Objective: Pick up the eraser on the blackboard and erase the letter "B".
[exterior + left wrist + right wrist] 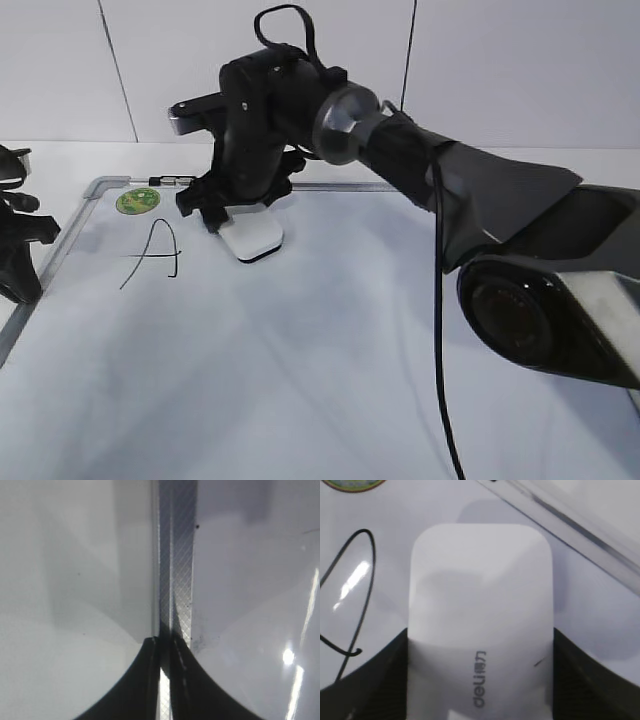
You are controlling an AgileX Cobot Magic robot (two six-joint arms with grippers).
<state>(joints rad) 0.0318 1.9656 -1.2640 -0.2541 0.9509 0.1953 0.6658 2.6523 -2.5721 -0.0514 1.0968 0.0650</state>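
My right gripper (pixel 243 225) reaches across to the left part of the blackboard (pixel 330 400) and is shut on the white eraser (pixel 252 240), pressed flat on the board just right of the letter "A" (pixel 155 255). In the right wrist view the eraser (pixel 480 595) sits between the jaws of my right gripper (pixel 480 677), with the "A" strokes (pixel 362 575) to its left. No letter "B" shows in any view; the board beside the eraser is bare. My left gripper (pixel 18 250) is shut and empty over the board's left frame (pixel 175 580).
A round green sticker (pixel 137 201) and a small black-and-silver marker (pixel 172 181) lie at the board's back left corner. The right arm's forearm spans the board's right half and hides what is written there. The metal frame (pixel 580 535) runs close behind the eraser.
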